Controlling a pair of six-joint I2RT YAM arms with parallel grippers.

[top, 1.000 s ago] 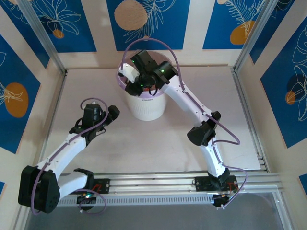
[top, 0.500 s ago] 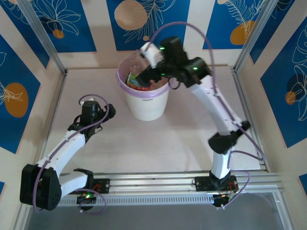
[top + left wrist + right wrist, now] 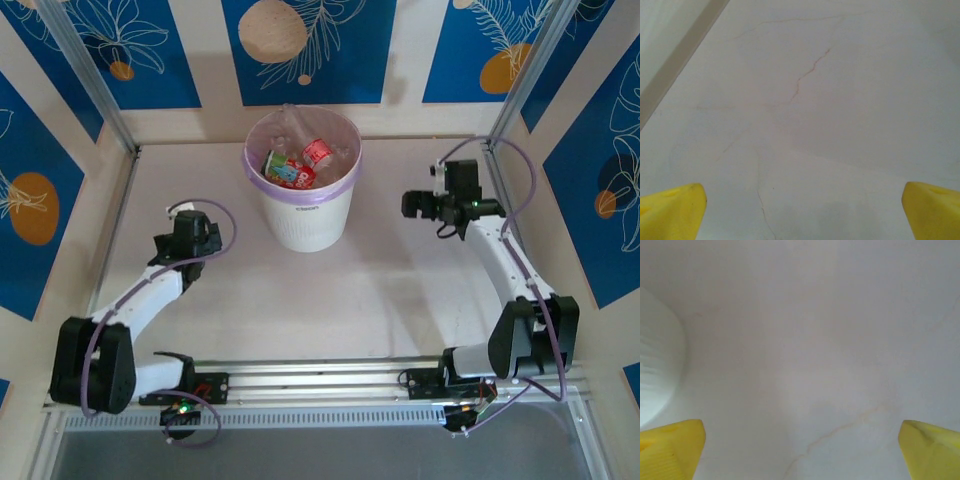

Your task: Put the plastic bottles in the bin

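White, ribbed and lined with a lilac bag folded over its rim, the bin [image 3: 300, 218] stood at the far middle of the pale table [image 3: 400, 290] in the overhead view. The plastic bottles [image 3: 298, 168] lay jumbled inside it, showing red labels, a patch of green and clear plastic. They were too tangled to count. The left gripper [image 3: 197, 230] hung over the table to the left of the bin, well apart from it. The right gripper [image 3: 412, 205] sat to the right of the bin, pointing toward it, also apart from it. From this height the spread of either one could not be judged.

In the left wrist view, the left gripper [image 3: 802, 215] was spread wide. Its yellow fingers [image 3: 670, 212] sat in the two bottom corners with nothing between them. Below lay bare table marked by thin cracks [image 3: 807, 75].

In the right wrist view, the right gripper [image 3: 802, 450] was likewise spread wide and held nothing. Its yellow fingers [image 3: 932, 447] sat in the bottom corners above bare table. The bin's curved white wall [image 3: 655, 375] showed at the left edge, clear of the fingers.
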